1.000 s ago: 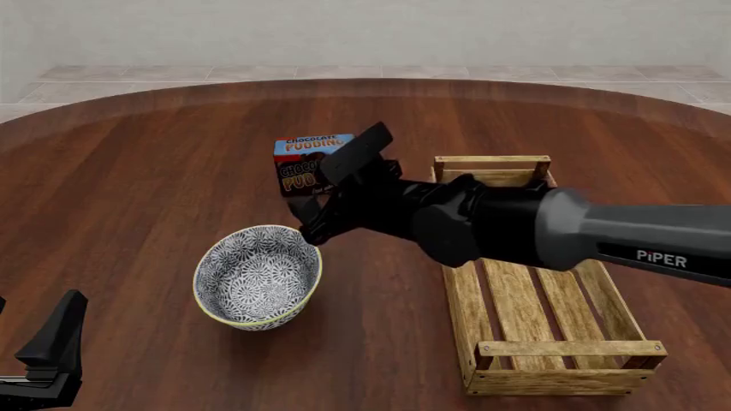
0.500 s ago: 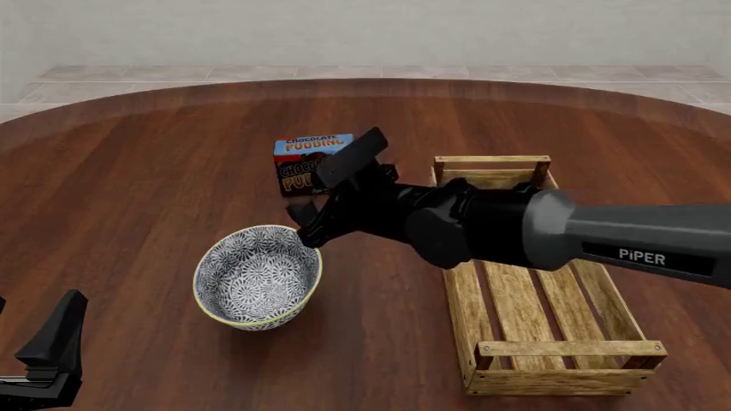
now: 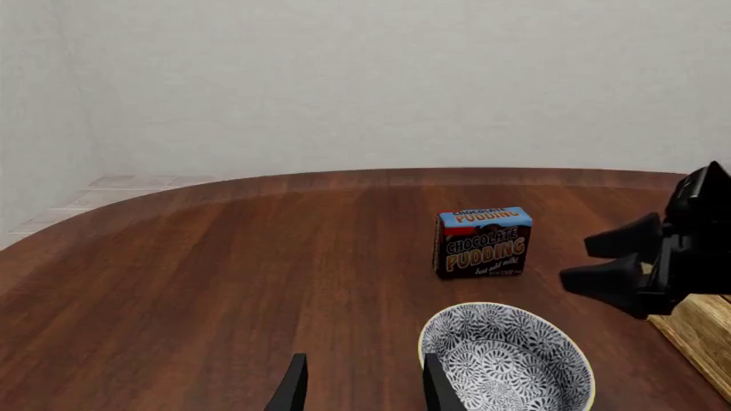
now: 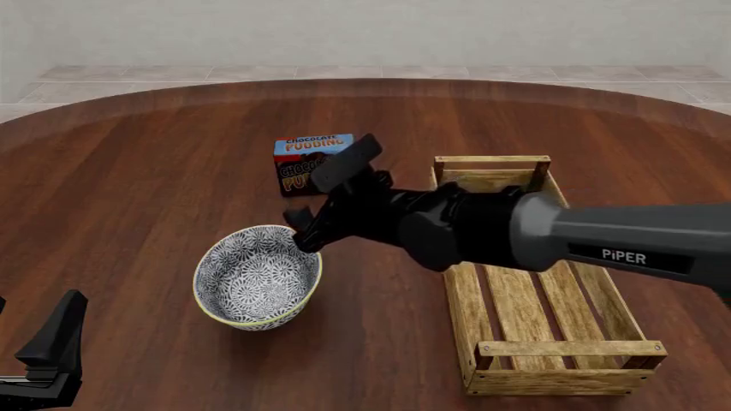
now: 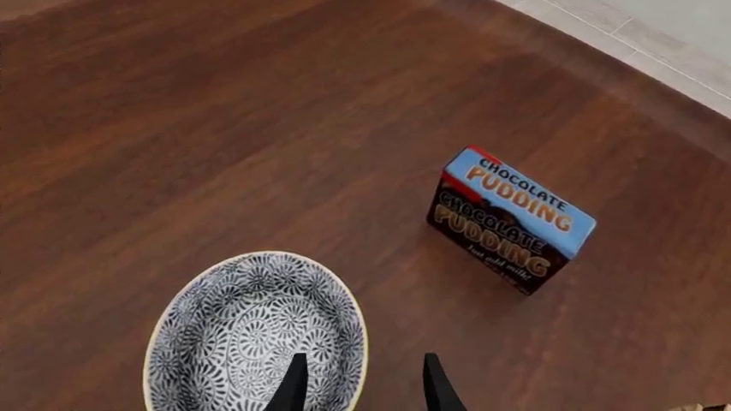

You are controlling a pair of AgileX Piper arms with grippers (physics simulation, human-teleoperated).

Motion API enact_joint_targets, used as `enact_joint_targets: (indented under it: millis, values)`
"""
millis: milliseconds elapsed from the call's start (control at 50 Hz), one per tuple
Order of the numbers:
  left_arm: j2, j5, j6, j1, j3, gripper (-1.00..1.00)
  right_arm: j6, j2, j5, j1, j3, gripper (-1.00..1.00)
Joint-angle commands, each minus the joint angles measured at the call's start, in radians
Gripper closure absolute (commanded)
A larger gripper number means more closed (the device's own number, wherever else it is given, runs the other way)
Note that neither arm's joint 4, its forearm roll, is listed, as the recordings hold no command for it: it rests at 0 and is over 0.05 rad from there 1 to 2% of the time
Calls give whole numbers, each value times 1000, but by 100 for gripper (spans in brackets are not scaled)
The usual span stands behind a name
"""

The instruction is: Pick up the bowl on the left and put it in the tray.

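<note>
The blue-and-white patterned bowl (image 4: 257, 276) with a cream rim stands upright on the table's left half. My right gripper (image 4: 300, 229) reaches across from the right and hovers open at the bowl's far right rim. In the right wrist view the bowl (image 5: 253, 330) lies just under the gripper (image 5: 363, 390), with its rim in line with the gap between the fingers. The long slatted wooden tray (image 4: 569, 348) lies to the right with nothing in it. My left gripper (image 4: 51, 347) rests low at the front left, open (image 3: 363, 390), with the bowl (image 3: 508, 360) just ahead of it.
A small blue-and-brown chocolate pudding box (image 4: 311, 163) stands behind the bowl, partly hidden by the right arm. The round wooden table (image 4: 149, 171) ends at a curved far edge, with tiled floor beyond. A corner of the tray (image 3: 699, 321) shows in the left wrist view.
My right gripper has shifted a little left and down, closer to the bowl's far rim. The bowl, the tray and the left arm have not moved.
</note>
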Motion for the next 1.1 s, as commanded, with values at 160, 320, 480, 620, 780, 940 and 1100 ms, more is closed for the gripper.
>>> enact_joint_targets:
  millis: [160,320,480,620,780,940,1100]
  values:
    - [0,0,0,0,0,-100,26,30,19,10,-17,-100]
    - [0,0,0,0,0,-100,24,45,16,1,-26,-100]
    - [0,0,0,0,0,-100,28,50,9,5,-19,-100]
    - [0,0,0,0,0,-100,26,58,8,3,-22,-100]
    - [0,0,0,0,0,-100,28,64,1,5,-20,-100]
    - [0,0,0,0,0,-100,26,78,2,3,-29,-100]
    - [0,0,0,0,0,-100,25,90,0,3,-35,-100]
